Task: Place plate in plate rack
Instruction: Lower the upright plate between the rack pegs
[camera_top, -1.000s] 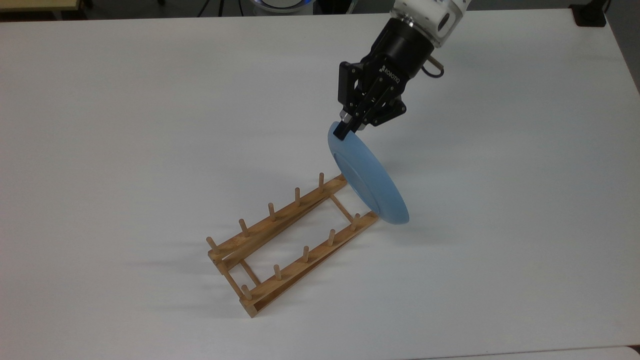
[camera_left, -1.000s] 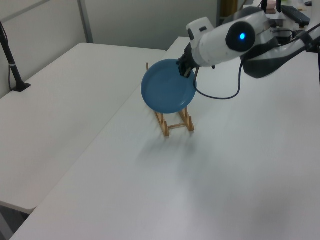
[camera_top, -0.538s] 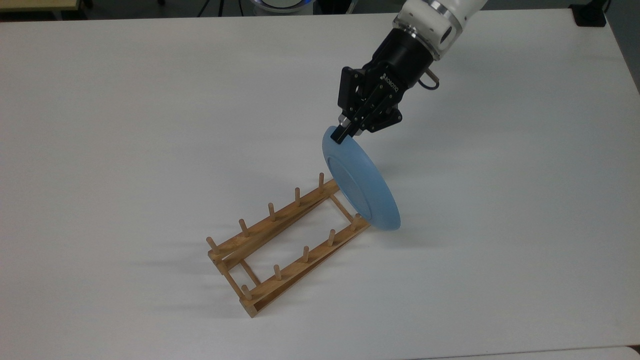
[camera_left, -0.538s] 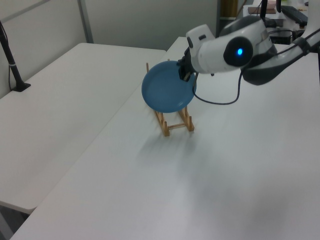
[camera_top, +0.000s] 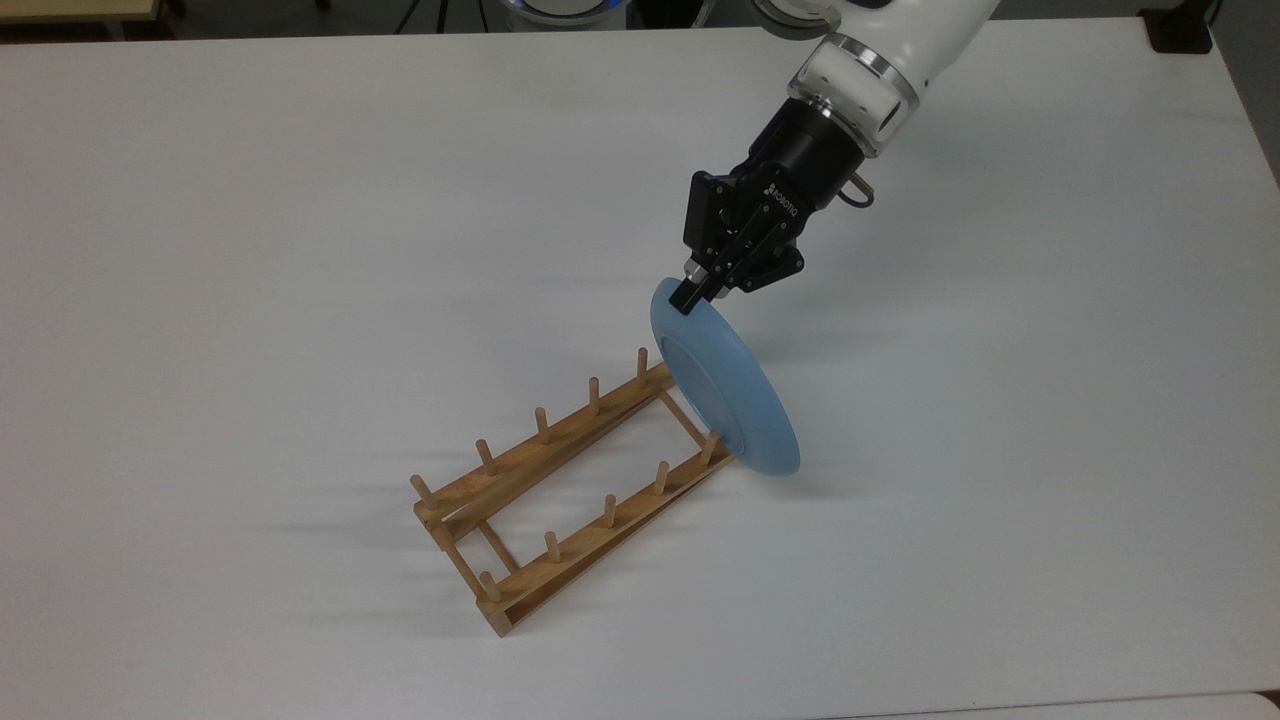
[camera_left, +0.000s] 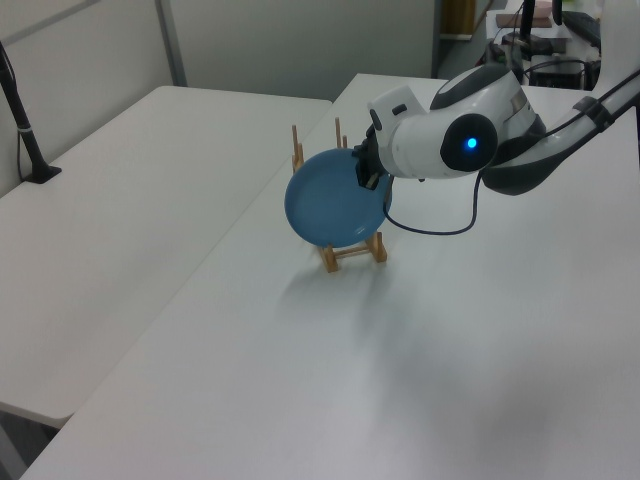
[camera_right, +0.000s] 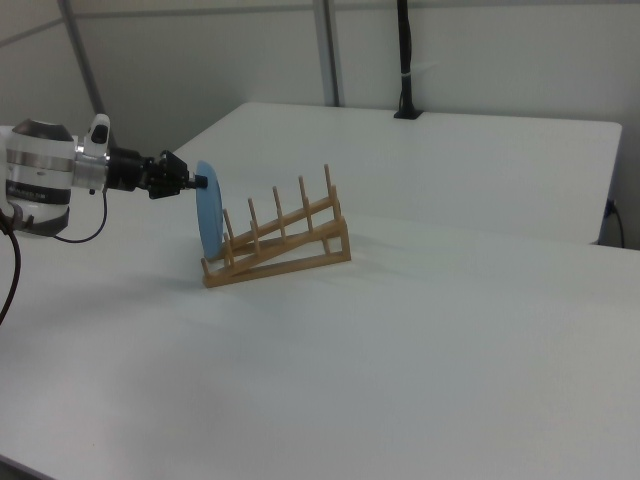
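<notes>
One plate (camera_top: 728, 392) hangs on edge in our jaws, which are clenched on its top rim; the gripper (camera_top: 692, 288) reaches it from the top view's upper right, at the end of the white arm (camera_top: 880, 50). We see the plate standing nearly upright, tilted a little, at the end of the rack (camera_top: 570, 490) that lies toward the top view's right. Its lower part sits just at that end, against the last pair of pegs; whether it touches the pegs, the rails or the tabletop (camera_top: 300, 250) we cannot tell.

In the left view the plate (camera_left: 335, 205) faces the camera, its hollow side showing, and it covers most of the rack (camera_left: 352, 250) behind it. Two pegs stick up above its rim on the far side, and the near end of the rack shows below it. The gripper (camera_left: 362, 170) meets the rim at the left view's upper right of the plate, and a black cable (camera_left: 440, 228) loops down from the wrist.

In the right view we see the plate (camera_right: 208, 222) edge-on at the rack's (camera_right: 278, 245) low end, on the right view's left, with the gripper (camera_right: 196, 182) holding its top from the right view's left. The rack's rails rise toward the right view's right. Nothing stands between the other pegs.
</notes>
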